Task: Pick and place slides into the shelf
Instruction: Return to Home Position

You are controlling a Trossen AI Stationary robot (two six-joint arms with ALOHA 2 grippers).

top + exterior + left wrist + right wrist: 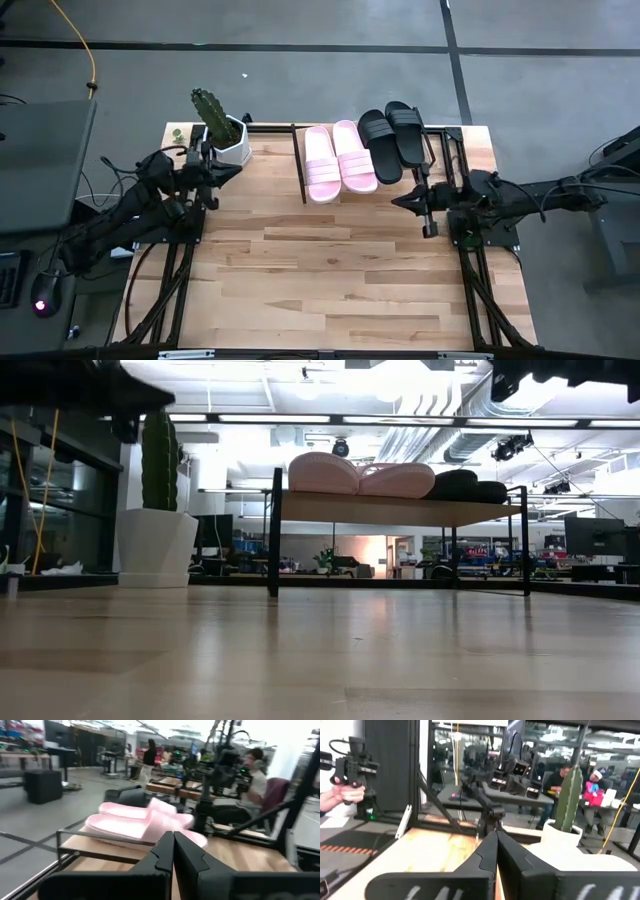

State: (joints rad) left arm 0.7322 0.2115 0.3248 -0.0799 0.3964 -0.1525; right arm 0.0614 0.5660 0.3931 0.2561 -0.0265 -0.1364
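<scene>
Four slides (356, 158) apart from both claws (236, 172) (398, 200)

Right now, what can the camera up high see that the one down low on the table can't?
Only the high view shows both arms whole: the left gripper near the cactus, the right gripper by the right end of the shelf. Only the low view shows the open space under the shelf and the room's ceiling lights. Both show the pink slides and black slides on the shelf, and the cactus.
</scene>
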